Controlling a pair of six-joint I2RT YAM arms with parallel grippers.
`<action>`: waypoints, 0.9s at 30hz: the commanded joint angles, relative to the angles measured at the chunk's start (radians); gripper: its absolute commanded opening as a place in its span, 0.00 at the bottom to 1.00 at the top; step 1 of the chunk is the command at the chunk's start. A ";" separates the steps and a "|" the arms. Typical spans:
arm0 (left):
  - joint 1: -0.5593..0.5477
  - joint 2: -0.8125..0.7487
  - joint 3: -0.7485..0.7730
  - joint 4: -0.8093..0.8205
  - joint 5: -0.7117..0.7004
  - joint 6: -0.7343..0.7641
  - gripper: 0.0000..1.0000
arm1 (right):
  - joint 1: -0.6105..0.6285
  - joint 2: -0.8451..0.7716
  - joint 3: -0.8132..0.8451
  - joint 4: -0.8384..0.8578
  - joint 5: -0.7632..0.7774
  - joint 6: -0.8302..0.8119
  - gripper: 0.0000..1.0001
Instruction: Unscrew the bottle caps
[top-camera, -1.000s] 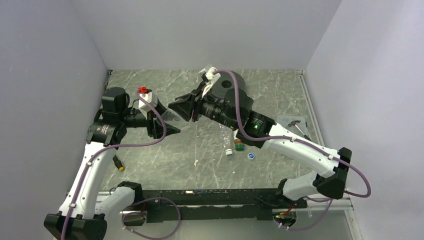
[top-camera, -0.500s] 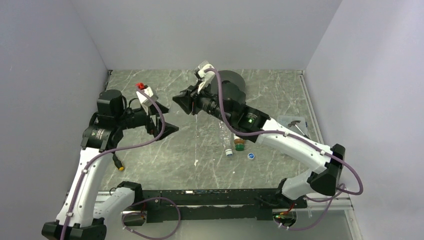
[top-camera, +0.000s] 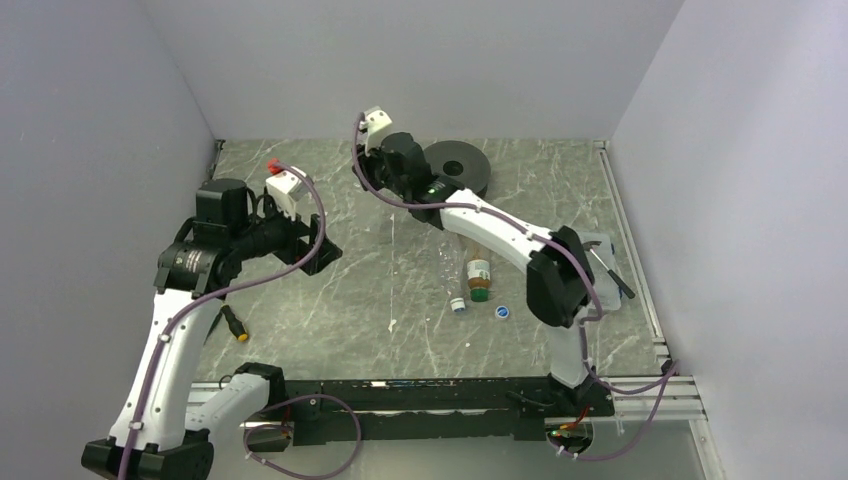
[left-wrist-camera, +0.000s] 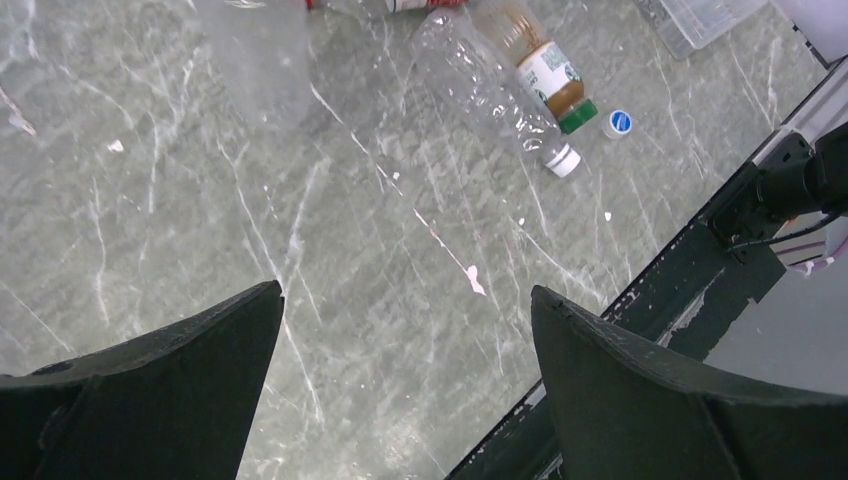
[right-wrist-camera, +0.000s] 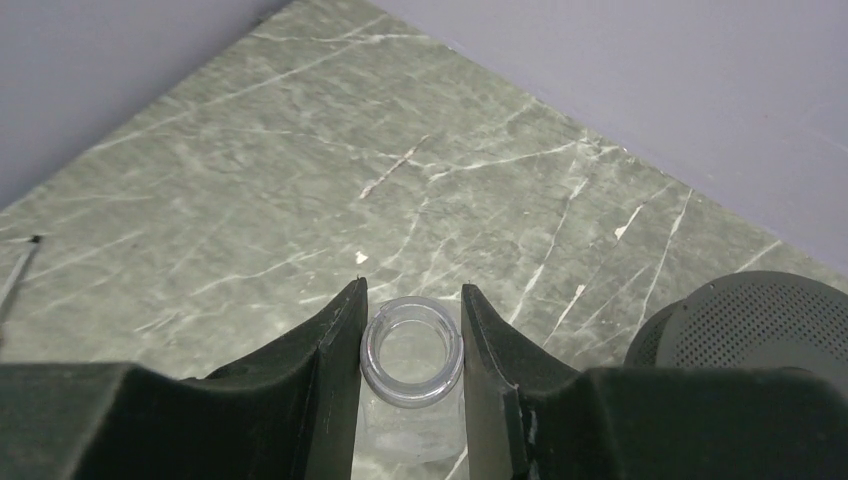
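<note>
My right gripper (right-wrist-camera: 413, 287) is shut on the neck of a plain clear bottle (right-wrist-camera: 411, 352). The bottle's mouth is open, with no cap on it. In the top view this gripper (top-camera: 360, 172) is over the back left of the table. My left gripper (left-wrist-camera: 405, 288) is open and holds nothing; it hovers over the table's left side (top-camera: 322, 250). Mid-table lie a clear bottle (top-camera: 452, 272) with a white cap (left-wrist-camera: 563, 159) and an amber bottle (top-camera: 478, 270) with a green cap (left-wrist-camera: 577, 116). A loose blue-and-white cap (top-camera: 502, 312) lies beside them. A red-labelled bottle (left-wrist-camera: 400, 5) shows only partly.
A black round perforated disc (top-camera: 456, 165) sits at the back, close to the right arm. A clear tray (top-camera: 590, 245) holding a tool is at the right. A yellow-tipped item (top-camera: 236, 328) lies near the left arm. A blurred clear shape (left-wrist-camera: 255, 50) shows in the left wrist view.
The grippers were together a second ago. My left gripper has opened and drawn back left. The right arm has swung to the back left with the clear bottle.
</note>
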 joint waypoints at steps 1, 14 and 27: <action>0.003 -0.069 -0.031 0.022 -0.001 -0.022 1.00 | -0.002 0.068 0.132 0.040 0.030 -0.029 0.02; 0.003 -0.129 -0.077 0.065 0.025 0.001 0.99 | 0.000 0.125 0.010 0.171 0.094 -0.013 0.07; 0.003 -0.106 -0.067 0.089 0.048 -0.007 0.99 | 0.000 0.141 -0.015 0.135 0.087 0.001 0.25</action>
